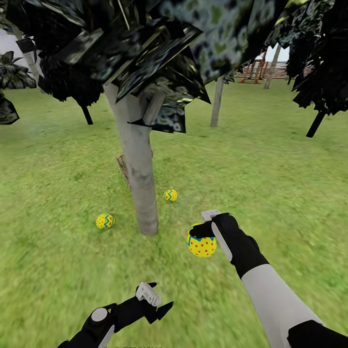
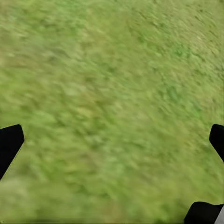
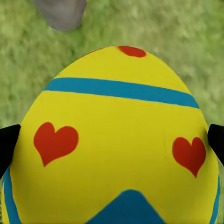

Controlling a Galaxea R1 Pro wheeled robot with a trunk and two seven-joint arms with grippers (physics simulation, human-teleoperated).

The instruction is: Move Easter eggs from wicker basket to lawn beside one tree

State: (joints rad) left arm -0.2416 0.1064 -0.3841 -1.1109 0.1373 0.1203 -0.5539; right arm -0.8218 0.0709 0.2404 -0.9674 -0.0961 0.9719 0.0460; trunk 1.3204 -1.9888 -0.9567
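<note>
A tree (image 1: pixel 137 179) with a smooth grey trunk stands on the lawn (image 1: pixel 270 174) at centre. Two yellow Easter eggs lie on the grass by its base: one (image 1: pixel 105 221) to its left, one (image 1: pixel 170 195) just behind to its right. My right gripper (image 1: pixel 205 232) is shut on the third egg (image 1: pixel 202 245), held above the grass right of the trunk; the right wrist view shows this egg (image 3: pixel 112 140) close up with the trunk base (image 3: pixel 60 14) beyond. My left gripper (image 1: pixel 157 299) hangs open over bare grass, its fingertips (image 2: pixel 10 144) wide apart. The wicker basket stands behind the trunk, mostly hidden by it.
Dark foliage (image 1: pixel 159 43) hangs low over the trunk. More trunks (image 1: pixel 217 101) stand further back, and a red wooden frame (image 1: pixel 253 72) with a fence lies at the far right. The wicker basket's edge sticks out behind the tree.
</note>
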